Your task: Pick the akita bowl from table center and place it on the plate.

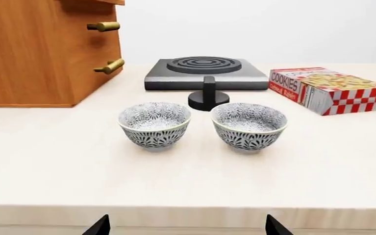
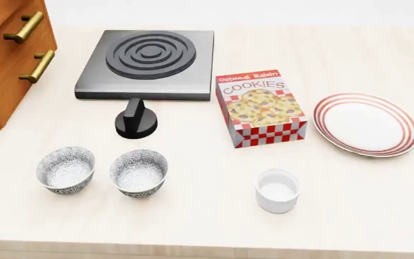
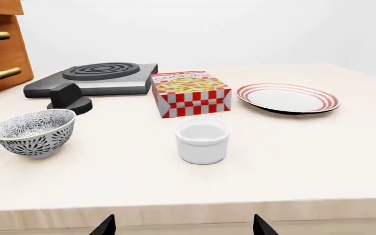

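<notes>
Two patterned akita bowls stand side by side near the table's front left. The one nearer the table's middle (image 2: 138, 172) (image 1: 248, 125) (image 3: 34, 131) has its twin (image 2: 66, 168) (image 1: 155, 123) on its left. The white plate with red rings (image 2: 365, 123) (image 3: 287, 98) lies at the right, bare. Neither gripper shows in the head view. My left gripper (image 1: 188, 229) is open, off the table's front edge and facing both bowls. Beyond that same edge, my right gripper (image 3: 183, 227) is open in front of a white cup, with nothing between its fingers.
A small white cup (image 2: 277, 190) stands between the bowls and the plate. A cookies box (image 2: 260, 107) lies behind it, beside the plate. Further back are a black stove burner (image 2: 148, 62), a black knob (image 2: 136, 120) and a wooden drawer cabinet (image 2: 5, 54) at the far left.
</notes>
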Tool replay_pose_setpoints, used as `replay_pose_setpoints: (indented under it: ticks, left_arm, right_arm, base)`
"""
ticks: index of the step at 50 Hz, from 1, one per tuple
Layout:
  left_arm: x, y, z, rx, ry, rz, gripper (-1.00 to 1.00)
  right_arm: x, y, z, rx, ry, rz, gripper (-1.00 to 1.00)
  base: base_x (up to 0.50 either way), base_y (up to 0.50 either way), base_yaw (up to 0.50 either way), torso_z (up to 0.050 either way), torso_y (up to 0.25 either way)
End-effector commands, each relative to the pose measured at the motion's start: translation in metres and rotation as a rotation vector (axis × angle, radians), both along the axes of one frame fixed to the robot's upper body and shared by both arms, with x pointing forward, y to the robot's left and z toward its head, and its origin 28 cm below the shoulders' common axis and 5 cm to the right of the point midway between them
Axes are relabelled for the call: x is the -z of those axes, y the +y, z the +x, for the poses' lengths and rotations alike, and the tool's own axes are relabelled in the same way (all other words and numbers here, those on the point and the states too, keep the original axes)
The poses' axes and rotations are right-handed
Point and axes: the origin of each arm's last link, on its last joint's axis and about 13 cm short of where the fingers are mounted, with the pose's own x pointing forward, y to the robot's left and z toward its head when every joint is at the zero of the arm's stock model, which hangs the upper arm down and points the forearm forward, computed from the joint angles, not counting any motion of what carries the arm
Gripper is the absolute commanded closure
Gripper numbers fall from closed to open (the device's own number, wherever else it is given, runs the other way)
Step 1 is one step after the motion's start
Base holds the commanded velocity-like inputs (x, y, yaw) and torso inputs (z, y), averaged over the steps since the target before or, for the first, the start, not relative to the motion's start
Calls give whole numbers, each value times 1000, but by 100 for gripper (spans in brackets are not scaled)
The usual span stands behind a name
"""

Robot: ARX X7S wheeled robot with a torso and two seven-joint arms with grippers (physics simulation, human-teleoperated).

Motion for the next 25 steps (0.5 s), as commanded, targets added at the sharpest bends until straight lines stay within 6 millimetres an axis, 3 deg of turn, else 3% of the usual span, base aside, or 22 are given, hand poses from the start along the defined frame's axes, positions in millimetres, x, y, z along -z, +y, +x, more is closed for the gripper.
replay_pose_setpoints:
  ticks: [1,8,10,13,25]
  left_arm:
    - [-20,5,-3,-71,-50,-41,-100]
    - [-49,8,-4,-79,-123,-43,-100]
    - [-68,9,-7,-90,-171,-47,-100]
    - [-87,11,-11,-103,-217,-53,-100]
    - [-129,11,-26,-93,-330,-53,-100]
  right_arm:
    - [-10,-7,-9,55,-17,-22,-100]
    - [-48,-8,-9,75,-136,-24,-100]
    - [-71,-8,-11,79,-195,-34,-100]
    - [-88,-9,-15,82,-250,-41,-100]
    - [-134,-6,-28,95,-378,-79,-100]
  base:
    - [0,0,0,0,0]
    - [0,0,0,0,0]
    - [0,0,0,0,0]
    - [0,0,0,0,0]
    - [0,0,0,0,0]
